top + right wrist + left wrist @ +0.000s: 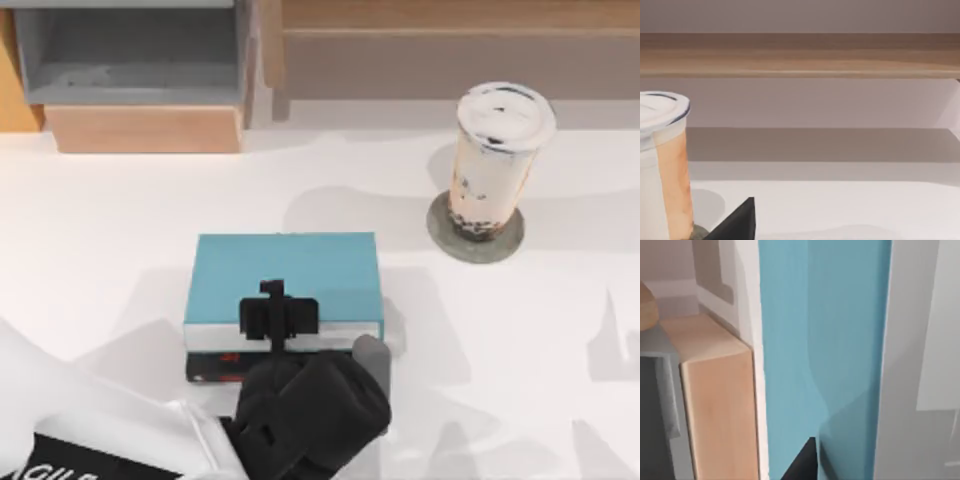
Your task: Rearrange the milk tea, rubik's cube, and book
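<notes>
Book (285, 272) lies atop a black book (215, 365); left claw (277, 318) at its near edge, grip state unclear.

Matt teal book (285, 277), clear plastic milk tea (495, 160), pale wood shelf (145, 128).

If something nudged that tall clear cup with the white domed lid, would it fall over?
Probably easily: the tall clear cup is tall and narrow, standing on a flat grey round coaster. The dark pearls low down may steady it slightly. Its smooth plastic wall looks slippery.
</notes>
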